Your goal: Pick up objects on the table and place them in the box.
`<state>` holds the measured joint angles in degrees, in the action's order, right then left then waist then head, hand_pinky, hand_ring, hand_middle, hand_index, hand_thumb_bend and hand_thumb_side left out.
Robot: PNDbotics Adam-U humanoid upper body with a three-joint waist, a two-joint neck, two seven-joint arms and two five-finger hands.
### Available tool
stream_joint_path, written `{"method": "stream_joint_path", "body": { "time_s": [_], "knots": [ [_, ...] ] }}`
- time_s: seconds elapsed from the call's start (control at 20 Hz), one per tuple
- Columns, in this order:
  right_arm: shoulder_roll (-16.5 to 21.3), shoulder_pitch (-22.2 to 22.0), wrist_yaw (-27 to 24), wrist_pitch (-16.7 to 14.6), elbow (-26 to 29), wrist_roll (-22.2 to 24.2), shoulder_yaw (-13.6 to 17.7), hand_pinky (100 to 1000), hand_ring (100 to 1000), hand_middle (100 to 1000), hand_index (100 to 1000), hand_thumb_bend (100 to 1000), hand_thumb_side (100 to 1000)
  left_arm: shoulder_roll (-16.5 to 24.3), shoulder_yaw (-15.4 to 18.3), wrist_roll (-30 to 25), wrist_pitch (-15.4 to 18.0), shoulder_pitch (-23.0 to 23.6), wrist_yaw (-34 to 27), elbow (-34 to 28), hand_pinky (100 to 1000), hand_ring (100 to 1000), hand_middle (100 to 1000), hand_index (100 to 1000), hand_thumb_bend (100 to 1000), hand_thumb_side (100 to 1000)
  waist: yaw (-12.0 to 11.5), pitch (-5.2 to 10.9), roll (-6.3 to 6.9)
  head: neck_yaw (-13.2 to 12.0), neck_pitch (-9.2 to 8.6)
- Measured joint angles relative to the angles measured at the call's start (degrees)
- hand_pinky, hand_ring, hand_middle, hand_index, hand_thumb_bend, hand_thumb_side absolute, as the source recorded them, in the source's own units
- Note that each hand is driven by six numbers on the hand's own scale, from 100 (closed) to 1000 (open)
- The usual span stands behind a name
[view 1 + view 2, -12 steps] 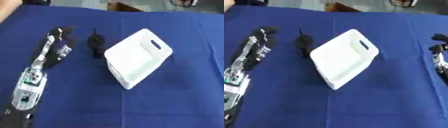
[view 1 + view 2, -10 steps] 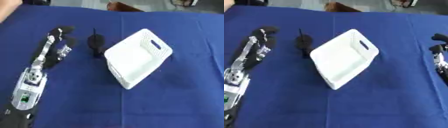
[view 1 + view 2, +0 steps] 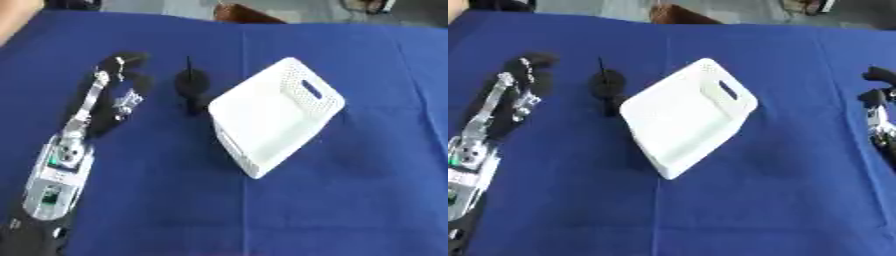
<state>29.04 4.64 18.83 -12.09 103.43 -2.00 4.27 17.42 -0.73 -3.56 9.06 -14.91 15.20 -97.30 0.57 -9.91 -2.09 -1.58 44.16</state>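
Reach step: the left robot hand (image 3: 118,95), empty with fingers relaxed, lies just left of the black object (image 3: 191,87) at upper centre; next it must grasp that and carry it into the white box (image 3: 276,115).

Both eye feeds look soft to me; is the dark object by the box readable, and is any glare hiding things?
Left eye view: soft throughout, the dark object only a black blob with a thin spike; white box bright, perforations faint. Right eye view: same blur, no hiding glare.
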Motion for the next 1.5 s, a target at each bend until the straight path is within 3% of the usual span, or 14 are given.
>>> {"method": "stream_joint_path", "body": {
  "time_s": [0.25,0.75,1.5],
  "knots": [
    [0.0,0.0,0.0,0.0,0.0,0.0,0.0,741,633,770,889,100,861,0.9,0.0,0.1,-0.6,-0.9,1.6,0.0,797,838,801,849,613,839,0.0,0.00,0.17,0.0,0.00],
    [0.0,0.0,0.0,0.0,0.0,0.3,0.0,741,633,770,889,100,863,7.9,-2.5,-1.8,-5.4,-5.5,17.1,0.1,792,841,808,856,630,844,0.1,0.11,0.54,0.0,0.00],
    [0.0,0.0,0.0,-0.1,0.0,0.3,0.0,741,633,770,889,100,862,9.0,-3.6,-3.7,-5.5,-6.1,19.6,0.0,792,843,810,857,631,848,0.3,0.11,0.62,0.0,0.00]
  ]
}}
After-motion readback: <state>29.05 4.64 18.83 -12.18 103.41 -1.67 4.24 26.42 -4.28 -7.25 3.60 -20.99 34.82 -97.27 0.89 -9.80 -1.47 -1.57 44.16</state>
